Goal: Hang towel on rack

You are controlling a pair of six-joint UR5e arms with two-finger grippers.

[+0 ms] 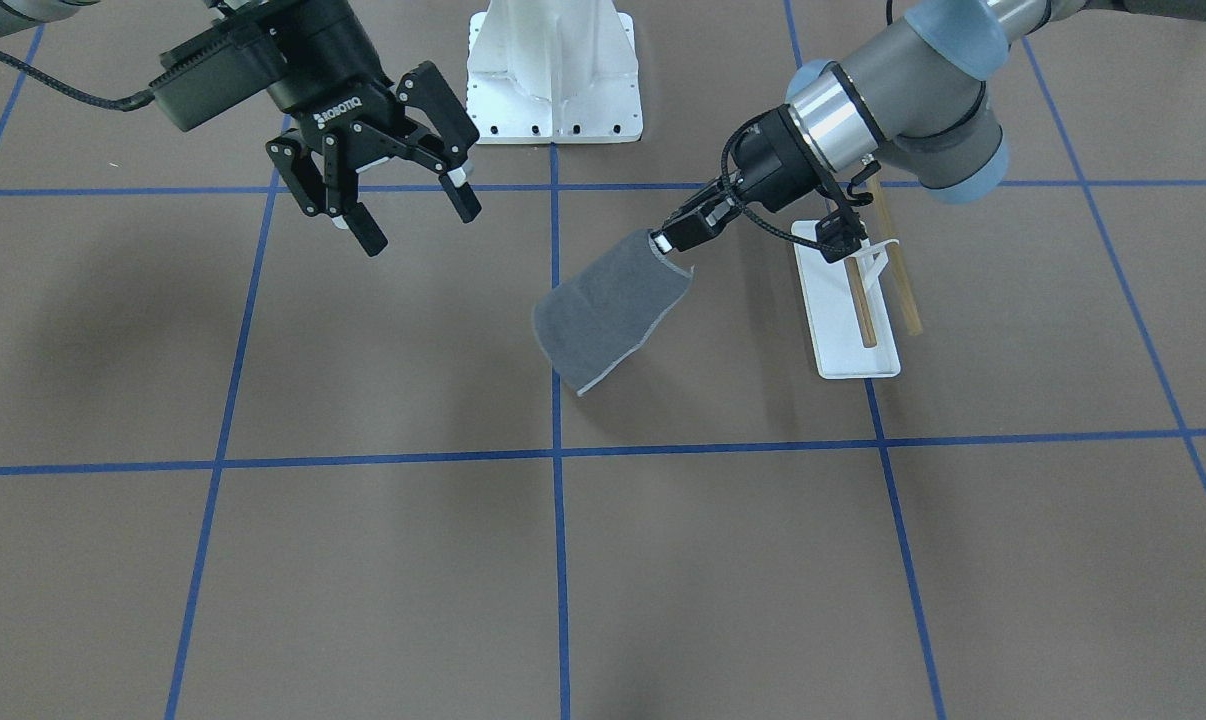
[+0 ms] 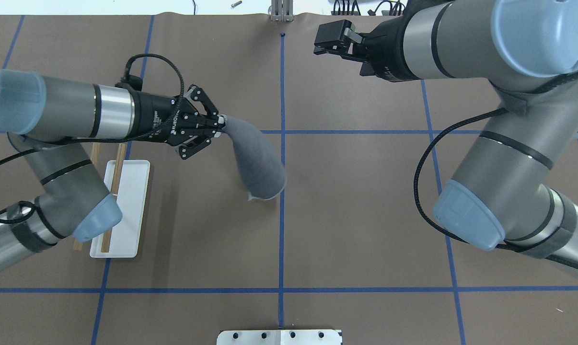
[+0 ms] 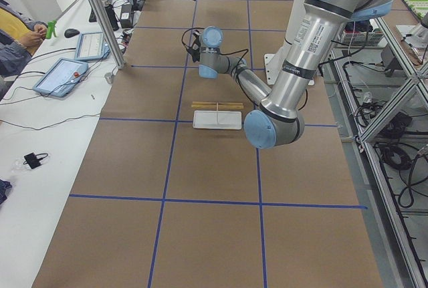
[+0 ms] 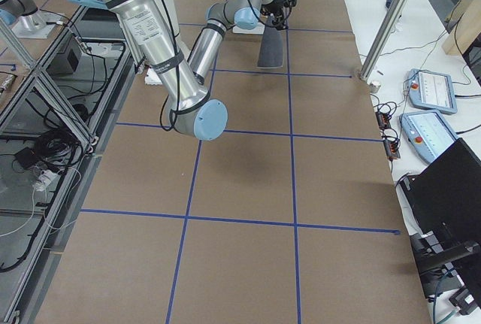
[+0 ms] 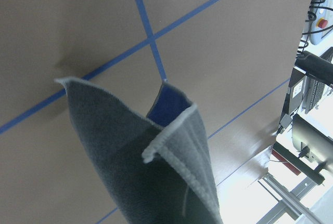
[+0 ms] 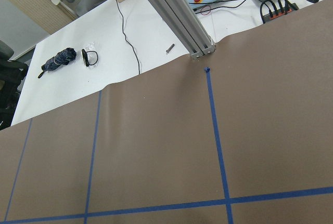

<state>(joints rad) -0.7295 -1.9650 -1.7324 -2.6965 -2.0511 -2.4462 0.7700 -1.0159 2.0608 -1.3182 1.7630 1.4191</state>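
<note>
My left gripper (image 2: 220,125) is shut on one edge of the towel (image 2: 258,163) and holds it in the air, its lower end near the table. The towel hangs dark grey side out (image 1: 613,305); the left wrist view shows its blue inner face (image 5: 167,104) and pale edging. The rack (image 2: 121,206) stands on its flat white base behind and below my left arm, its two wooden rods (image 1: 868,310) partly hidden by the arm. My right gripper (image 1: 403,190) is open and empty, high above the table, well apart from the towel.
A large white bolted pedestal (image 1: 553,70) stands at the robot's side of the table. Blue tape lines cross the brown table cover (image 2: 365,215). Operators' tablets (image 3: 63,74) and a metal post (image 3: 100,14) stand at the far table edge.
</note>
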